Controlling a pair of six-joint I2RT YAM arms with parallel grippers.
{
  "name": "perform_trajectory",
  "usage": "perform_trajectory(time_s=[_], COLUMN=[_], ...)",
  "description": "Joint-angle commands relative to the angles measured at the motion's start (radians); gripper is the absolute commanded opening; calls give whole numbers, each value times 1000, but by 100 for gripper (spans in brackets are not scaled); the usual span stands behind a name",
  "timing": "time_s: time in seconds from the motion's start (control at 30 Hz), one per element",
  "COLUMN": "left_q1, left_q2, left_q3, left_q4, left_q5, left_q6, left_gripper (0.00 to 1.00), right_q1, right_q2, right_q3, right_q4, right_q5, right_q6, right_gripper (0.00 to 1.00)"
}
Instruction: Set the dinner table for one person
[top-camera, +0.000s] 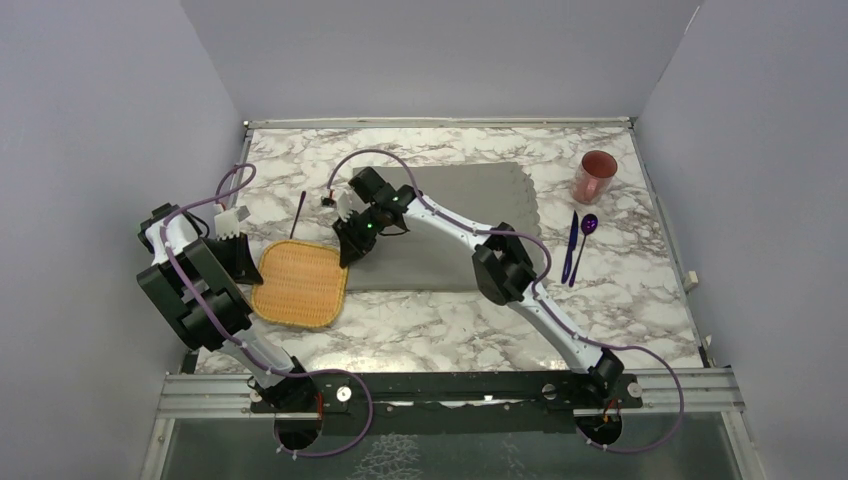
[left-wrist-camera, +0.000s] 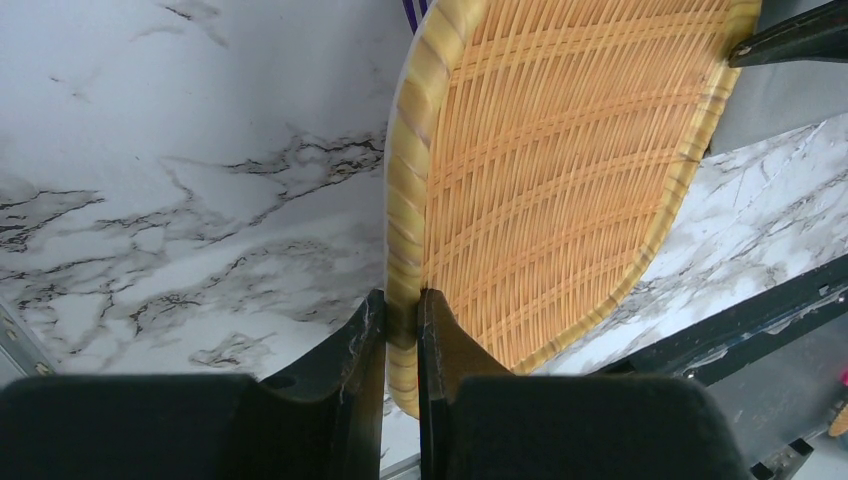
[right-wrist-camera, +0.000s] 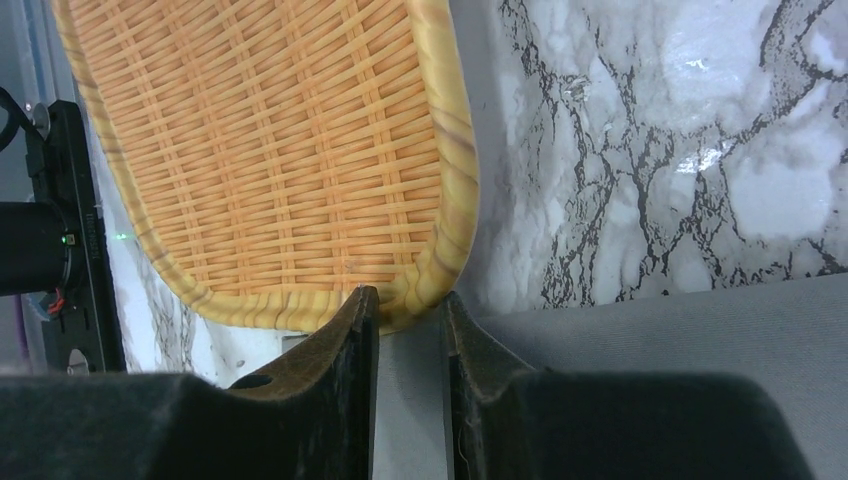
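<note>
Marble dinner table (top-camera: 450, 320): left hand (left-wrist-camera: 403, 300) clamped on woven tray (top-camera: 298, 285) rim, outstretched right hand (right-wrist-camera: 408, 300) seemingly clamped opposite.

Robot lab test cell. Plain partition walls (top-camera: 90, 120) box in my marble dinner table (top-camera: 440, 320). My aluminium mounting rail (top-camera: 690, 385) crosses the frame's bottom.

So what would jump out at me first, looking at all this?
The yellow woven tray, left of centre on the marble table: the left gripper pinches its rim, while the right gripper has its fingers astride a corner on the other side. Next, a grey placemat lies mid-table, and a pink cup stands at the far right with purple cutlery just nearer.
</note>
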Motion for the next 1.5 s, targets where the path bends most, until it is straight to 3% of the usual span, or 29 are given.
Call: perform_trajectory(time_s=[0.0, 0.43, 0.9, 1.47], left_q1=[-6, -54, -201, -375], left_q2=[-9, 11, 47, 111], left_q3=[22, 72, 109, 170], left_q4=[37, 20, 25, 53], left_q5=[21, 33, 52, 63], left_q6=[13, -17, -84, -146], left_gripper=[0, 0, 0, 0], right_q1=[33, 34, 33, 2], right_q2=[-86, -160, -288, -407], right_q3=[50, 43, -127, -352], right_q4=[-13, -33, -48, -16], right_q5=[-19, 0, 64, 250], right_q6=[-56, -67, -94, -91], right_gripper=[1, 1, 1, 1])
